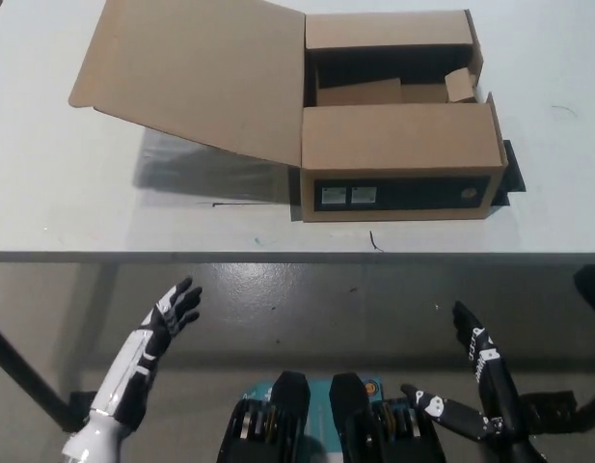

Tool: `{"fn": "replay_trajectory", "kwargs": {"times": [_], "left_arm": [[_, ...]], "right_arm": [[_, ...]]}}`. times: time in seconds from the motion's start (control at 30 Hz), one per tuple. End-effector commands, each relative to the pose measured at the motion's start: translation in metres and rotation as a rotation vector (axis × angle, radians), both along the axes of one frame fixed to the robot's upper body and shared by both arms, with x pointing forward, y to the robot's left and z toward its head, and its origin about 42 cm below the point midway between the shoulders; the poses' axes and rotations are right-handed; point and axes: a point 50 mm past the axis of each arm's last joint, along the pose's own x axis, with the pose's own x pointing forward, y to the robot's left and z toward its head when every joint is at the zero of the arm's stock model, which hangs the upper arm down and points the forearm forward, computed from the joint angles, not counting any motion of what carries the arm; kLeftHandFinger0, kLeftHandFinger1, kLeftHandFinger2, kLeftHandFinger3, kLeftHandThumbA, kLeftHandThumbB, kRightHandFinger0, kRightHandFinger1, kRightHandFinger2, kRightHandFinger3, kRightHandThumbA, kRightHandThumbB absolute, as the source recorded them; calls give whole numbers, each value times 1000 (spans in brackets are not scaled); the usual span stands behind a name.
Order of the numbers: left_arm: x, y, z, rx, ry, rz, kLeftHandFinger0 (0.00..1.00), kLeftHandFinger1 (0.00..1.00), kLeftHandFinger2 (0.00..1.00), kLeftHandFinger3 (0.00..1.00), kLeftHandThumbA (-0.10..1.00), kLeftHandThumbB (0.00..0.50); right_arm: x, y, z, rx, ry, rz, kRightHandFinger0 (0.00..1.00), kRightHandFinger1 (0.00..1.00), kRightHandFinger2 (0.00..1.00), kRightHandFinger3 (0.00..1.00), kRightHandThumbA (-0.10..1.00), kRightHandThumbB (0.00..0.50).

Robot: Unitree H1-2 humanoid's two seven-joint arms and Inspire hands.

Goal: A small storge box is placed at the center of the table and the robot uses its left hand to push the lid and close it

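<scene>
The storage box (398,159) sits on the desk (75,203) at about one o'clock from the picture's centre, a little way back from the near edge. Its lid (196,72) is thrown open toward ten o'clock, a broad cardboard flap hinged along the box's left wall and lying tilted, its far edge raised off the desk to judge by the shadow beneath. Two smaller flaps partly cover the opening, with the dark interior showing between them.

The left hand (170,313) hangs below the desk edge at seven o'clock, fingers spread and holding nothing, well apart from the lid. The right hand (475,347) rests at five o'clock, also below the desk; its fingers appear apart and empty.

The lid looks light, thin and fairly stiff, likely to swing freely on its crease. A push from under its outer edge near ten o'clock should fold it over; the box itself may slide if shoved sideways.
</scene>
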Motion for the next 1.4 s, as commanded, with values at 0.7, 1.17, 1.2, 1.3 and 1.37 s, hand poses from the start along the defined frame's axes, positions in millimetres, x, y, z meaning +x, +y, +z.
{"fn": "replay_trajectory", "kwargs": {"times": [0.7,1.17,1.2,1.3,1.37], "left_arm": [[70,-11,108,-852,50,-397,1000,1000,1000,1000,1000,438],[99,-15,93,-1028,171,-396,1000,1000,1000,1000,1000,379],[100,-16,90,-1031,183,-395,1000,1000,1000,1000,1000,376],[102,-16,83,-1042,210,-395,1000,1000,1000,1000,1000,374],[103,-18,78,-1045,239,-383,1000,1000,1000,1000,1000,371]], "right_arm": [[13,1,18,24,-120,-7,1000,1000,1000,1000,1000,372],[14,1,18,-32,-135,-16,1000,1000,1000,1000,1000,331],[14,1,19,-35,-136,-15,1000,1000,1000,1000,1000,329],[11,1,17,-34,-131,-11,1000,1000,1000,1000,1000,328],[9,0,16,-30,-127,-15,1000,1000,1000,1000,1000,327]]}}
